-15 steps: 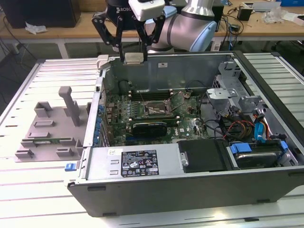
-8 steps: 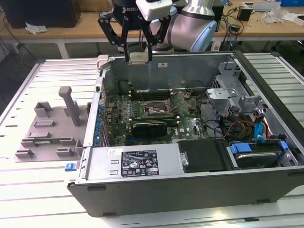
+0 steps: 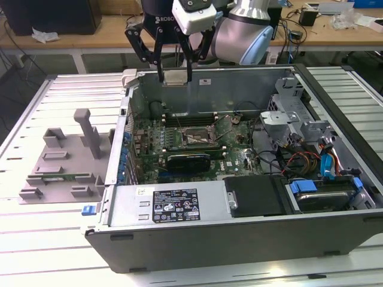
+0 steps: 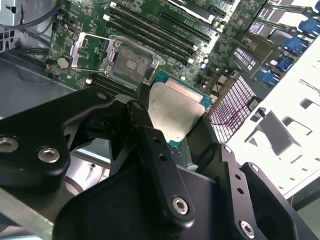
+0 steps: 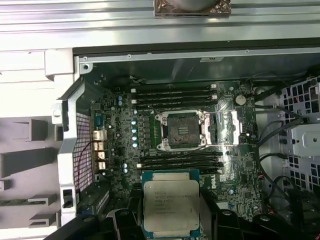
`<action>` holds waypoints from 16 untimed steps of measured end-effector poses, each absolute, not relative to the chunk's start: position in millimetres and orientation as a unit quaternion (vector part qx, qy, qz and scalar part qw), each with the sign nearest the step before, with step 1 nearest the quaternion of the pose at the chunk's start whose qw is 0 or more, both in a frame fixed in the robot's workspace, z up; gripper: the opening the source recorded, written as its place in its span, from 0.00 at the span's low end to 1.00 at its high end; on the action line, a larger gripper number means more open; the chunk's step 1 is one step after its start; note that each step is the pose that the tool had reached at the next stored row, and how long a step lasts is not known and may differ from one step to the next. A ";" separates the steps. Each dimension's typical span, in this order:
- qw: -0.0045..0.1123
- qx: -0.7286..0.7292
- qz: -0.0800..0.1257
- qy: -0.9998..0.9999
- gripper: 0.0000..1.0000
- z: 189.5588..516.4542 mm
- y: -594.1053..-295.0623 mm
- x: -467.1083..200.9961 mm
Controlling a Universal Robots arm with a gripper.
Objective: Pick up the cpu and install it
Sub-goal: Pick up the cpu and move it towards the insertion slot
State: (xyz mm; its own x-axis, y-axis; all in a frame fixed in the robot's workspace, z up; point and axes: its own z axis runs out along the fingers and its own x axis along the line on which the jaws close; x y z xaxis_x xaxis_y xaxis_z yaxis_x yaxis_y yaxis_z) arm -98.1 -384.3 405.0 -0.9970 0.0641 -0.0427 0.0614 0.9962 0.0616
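Observation:
My gripper [image 3: 175,78] hangs above the inside of the open computer case [image 3: 179,245], shut on the cpu [image 3: 175,76], a flat square chip with a silver-grey top. In both wrist views the cpu [image 4: 172,110] [image 5: 171,207] sits clamped between the black fingers [image 4: 150,135], held in the air over the green motherboard [image 5: 235,165]. The socket [image 5: 181,129] [image 4: 129,62] [image 3: 200,139] lies open on the board, its metal frame lifted to one side and its dark middle bare. The cpu is apart from the socket, well above it.
A long black expansion card [image 3: 188,160] lies in front of the socket. The power supply [image 3: 173,203] and a drive bay [image 3: 320,194] line the near wall. Cables and a metal cage [image 3: 287,119] fill the exterior view's right. A grey parts fixture [image 3: 66,161] stands outside the case.

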 end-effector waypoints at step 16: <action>0.020 0.031 0.032 0.999 0.54 375.7 -384.3 -95.4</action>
